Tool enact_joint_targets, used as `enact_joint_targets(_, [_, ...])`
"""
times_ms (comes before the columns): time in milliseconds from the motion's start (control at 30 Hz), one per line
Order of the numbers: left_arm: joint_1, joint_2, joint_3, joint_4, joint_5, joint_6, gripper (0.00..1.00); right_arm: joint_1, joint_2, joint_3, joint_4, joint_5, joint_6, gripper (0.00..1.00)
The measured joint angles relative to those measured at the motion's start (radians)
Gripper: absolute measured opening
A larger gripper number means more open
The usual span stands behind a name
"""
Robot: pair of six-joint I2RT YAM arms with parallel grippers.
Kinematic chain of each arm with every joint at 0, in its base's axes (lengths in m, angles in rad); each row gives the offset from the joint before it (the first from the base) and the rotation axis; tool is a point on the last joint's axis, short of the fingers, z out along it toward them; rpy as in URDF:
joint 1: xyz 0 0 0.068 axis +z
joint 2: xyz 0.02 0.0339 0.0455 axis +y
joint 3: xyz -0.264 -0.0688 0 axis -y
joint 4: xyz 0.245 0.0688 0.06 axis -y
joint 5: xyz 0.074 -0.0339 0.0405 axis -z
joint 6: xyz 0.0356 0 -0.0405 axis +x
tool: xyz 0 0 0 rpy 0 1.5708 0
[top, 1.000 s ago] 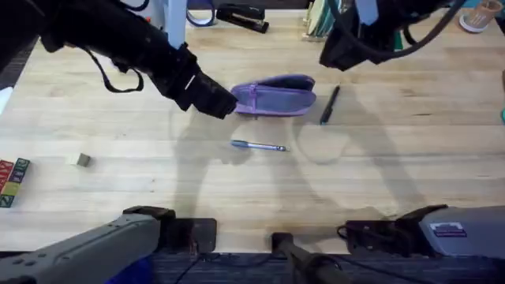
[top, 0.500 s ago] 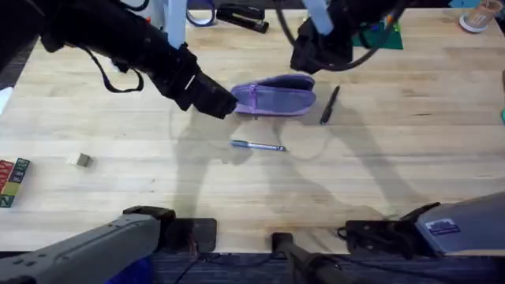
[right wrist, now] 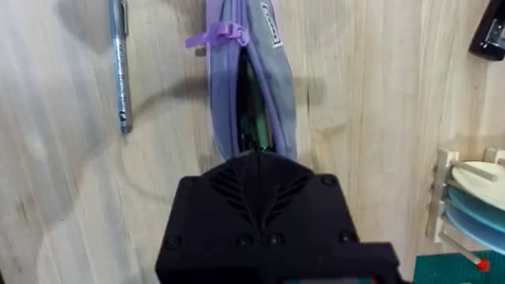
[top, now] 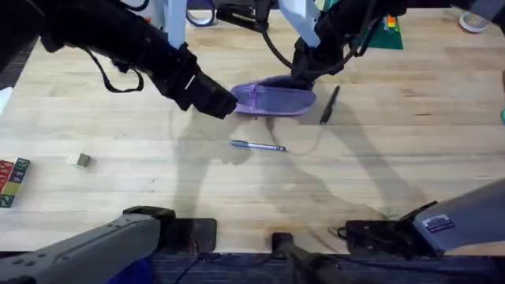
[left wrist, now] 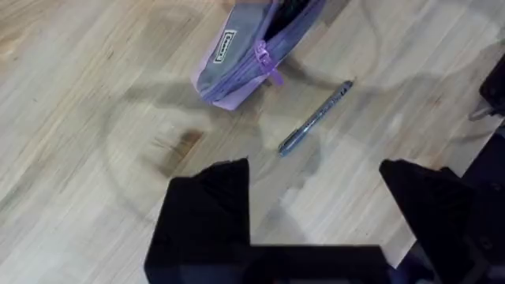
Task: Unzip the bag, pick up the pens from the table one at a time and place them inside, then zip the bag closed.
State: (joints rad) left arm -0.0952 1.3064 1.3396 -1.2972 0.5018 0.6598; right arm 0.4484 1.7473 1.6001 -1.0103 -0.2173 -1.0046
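Two slim pens beside soft bag; left gripper wide.

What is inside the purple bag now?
The bag is unzipped; through its opening something dark with a green patch shows. The right gripper covers the nearer end, so the rest is hidden.

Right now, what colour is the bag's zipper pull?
Purple zipper pull, lavender-and-grey bag; clearest in right wrist view.

White label with dark lettering on the bag
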Motion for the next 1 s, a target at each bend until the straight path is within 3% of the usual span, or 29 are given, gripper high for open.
enact_joint_targets(500, [0.0,0.0,0.0,0.0,0.0,0.0,0.994,0.003,0.064,0.0,0.051,0.012,-0.006,0.029])
enact_joint_targets(1000, [0.0,0.0,0.0,0.0,0.0,0.0,0.994,0.031,0.221,0.0,0.091,0.018,-0.006,0.043])
